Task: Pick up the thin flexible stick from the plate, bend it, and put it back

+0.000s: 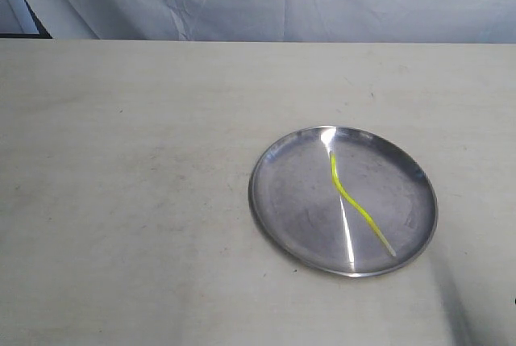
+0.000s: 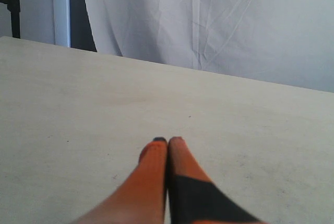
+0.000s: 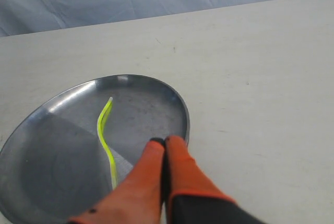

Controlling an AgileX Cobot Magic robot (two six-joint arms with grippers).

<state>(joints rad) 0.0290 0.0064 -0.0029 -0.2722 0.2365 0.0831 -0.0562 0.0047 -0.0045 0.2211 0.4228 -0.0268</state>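
Stick (image 1: 348, 197) lies curved on plate (image 1: 290, 201); probably light, springy, hard to pinch, so grab mid-length. Left tool (image 2: 167, 139), right tool (image 3: 165, 140) both closed, empty.

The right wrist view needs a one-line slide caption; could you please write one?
Shut orange right gripper pointing toward a round shiny silver metal plate on which a thin curved yellow-green stick lies.

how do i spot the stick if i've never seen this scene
On the pale table, find the round silver plate, right of centre in the exterior view. The stick lies in it: a very thin, gently curved yellow-green strand with a whitish tip. The straight white streak crossing it is only glare.
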